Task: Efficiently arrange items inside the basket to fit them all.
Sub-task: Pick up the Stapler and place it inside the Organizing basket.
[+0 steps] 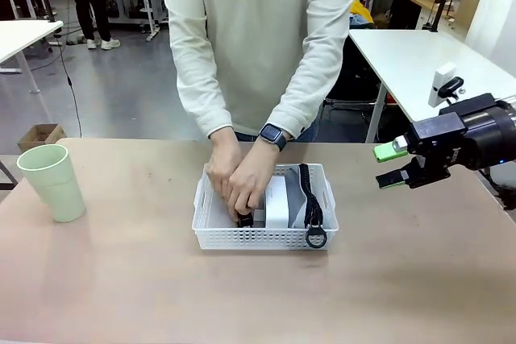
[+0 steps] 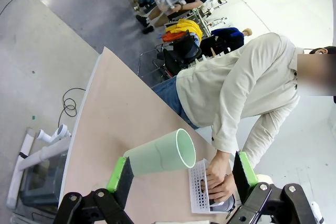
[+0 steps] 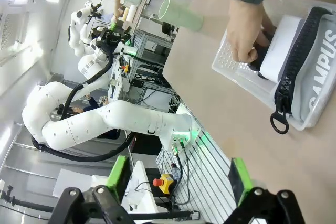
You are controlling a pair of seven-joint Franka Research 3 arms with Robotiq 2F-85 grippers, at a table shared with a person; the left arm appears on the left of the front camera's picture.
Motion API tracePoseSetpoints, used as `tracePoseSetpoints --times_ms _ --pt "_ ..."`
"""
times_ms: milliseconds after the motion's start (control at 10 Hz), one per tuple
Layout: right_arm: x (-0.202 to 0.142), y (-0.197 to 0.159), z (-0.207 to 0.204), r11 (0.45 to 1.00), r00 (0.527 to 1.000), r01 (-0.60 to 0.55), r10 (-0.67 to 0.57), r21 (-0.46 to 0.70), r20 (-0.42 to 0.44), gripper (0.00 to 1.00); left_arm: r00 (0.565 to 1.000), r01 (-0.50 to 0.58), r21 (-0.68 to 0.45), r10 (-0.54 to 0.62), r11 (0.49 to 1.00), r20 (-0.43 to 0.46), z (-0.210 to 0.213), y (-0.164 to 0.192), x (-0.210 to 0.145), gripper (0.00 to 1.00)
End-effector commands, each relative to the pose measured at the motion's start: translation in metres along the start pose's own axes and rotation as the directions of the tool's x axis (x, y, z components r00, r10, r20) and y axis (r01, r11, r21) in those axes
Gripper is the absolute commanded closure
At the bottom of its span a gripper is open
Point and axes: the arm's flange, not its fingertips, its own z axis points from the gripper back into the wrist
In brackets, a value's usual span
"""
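The white basket (image 1: 258, 237) stands mid-table. Both of the person's hands (image 1: 238, 179) are down in its left half, over the black stapler (image 1: 244, 219). The small white box (image 1: 276, 203) stands on edge in the middle, and the grey "CAMPUS" pouch (image 3: 315, 72) with its black strap (image 1: 310, 199) fills the right side. The pale green cup (image 1: 52, 181) stands upright on the table at far left, outside the basket. My right gripper (image 1: 391, 165) hovers open to the right of the basket. My left gripper (image 2: 181, 174) is open and holds nothing, with the cup (image 2: 160, 153) ahead of it.
The person stands at the far edge of the table (image 1: 121, 279), leaning over the basket, with a watch (image 1: 272, 135) on one wrist. In the right wrist view my left arm (image 3: 105, 124) shows beyond the table's edge. Other tables and people stand farther back.
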Motion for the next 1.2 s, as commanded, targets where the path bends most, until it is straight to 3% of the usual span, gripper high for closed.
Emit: tracePoseSetpoints --times_ms 0,100,600,700,800,1100 --pt "0.036 -0.061 0.078 0.991 0.999 0.046 -0.049 0.122 0.022 0.00 1.000 0.021 -0.024 -0.021 0.999 0.021 -0.003 0.001 -0.004 0.00" --pt "0.030 -0.081 0.099 0.971 0.996 0.067 -0.079 0.227 0.044 0.00 1.000 0.021 -0.024 -0.021 0.999 0.021 -0.003 0.001 -0.004 0.00" --pt "0.004 -0.140 0.131 0.915 0.965 0.232 -0.259 0.330 0.039 0.00 1.000 0.021 -0.024 -0.021 0.999 0.021 -0.003 0.001 -0.004 0.00" --pt "0.010 -0.143 0.122 0.931 0.954 0.244 -0.281 0.272 0.106 0.00 1.000 0.021 -0.024 -0.021 0.999 0.021 -0.003 0.001 -0.004 0.00" --pt "-0.001 -0.137 0.128 0.918 0.963 0.235 -0.265 0.318 0.055 0.00 1.000 0.021 -0.024 -0.021 0.999 0.021 -0.003 0.001 -0.004 0.00" --pt "-0.001 -0.137 0.128 0.918 0.963 0.235 -0.265 0.318 0.055 0.00 1.000 0.021 -0.024 -0.021 0.999 0.021 -0.003 0.001 -0.004 0.00"
